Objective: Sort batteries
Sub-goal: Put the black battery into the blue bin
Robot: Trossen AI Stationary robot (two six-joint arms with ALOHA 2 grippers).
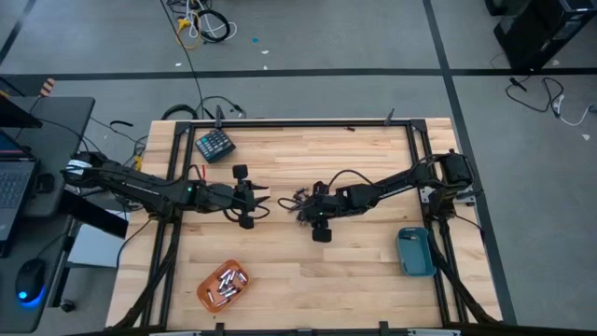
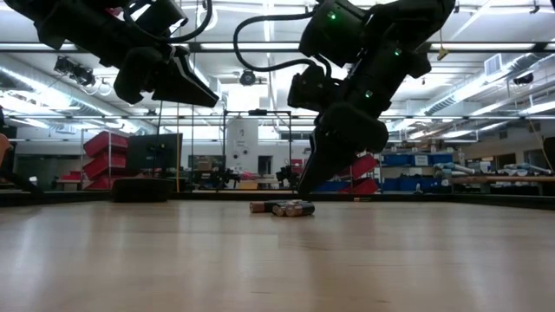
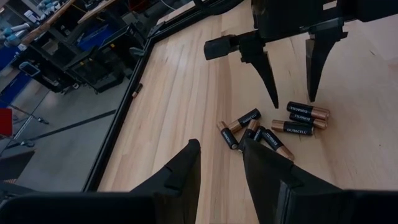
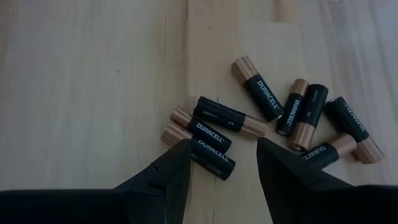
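Several black-and-copper batteries (image 4: 267,99) lie on their sides in a loose pile on the wooden table (image 1: 354,271), near its middle (image 1: 300,197). My right gripper (image 4: 224,144) slants down over the pile's edge, open. Its fingers stand on either side of two batteries (image 4: 208,134) lying side by side, just above the wood. In the left wrist view, its fingertips (image 3: 275,99) hang over the batteries (image 3: 298,115). My left gripper (image 3: 221,155) waits open and holding nothing, raised a little to the left of the pile (image 1: 264,201).
An orange tray (image 1: 222,285) with several batteries in it sits near the front left. A blue tray (image 1: 415,252) lies at the right edge. A dark teal keypad-like block (image 1: 215,145) lies at the far left. Bare wood stretches in front of the pile.
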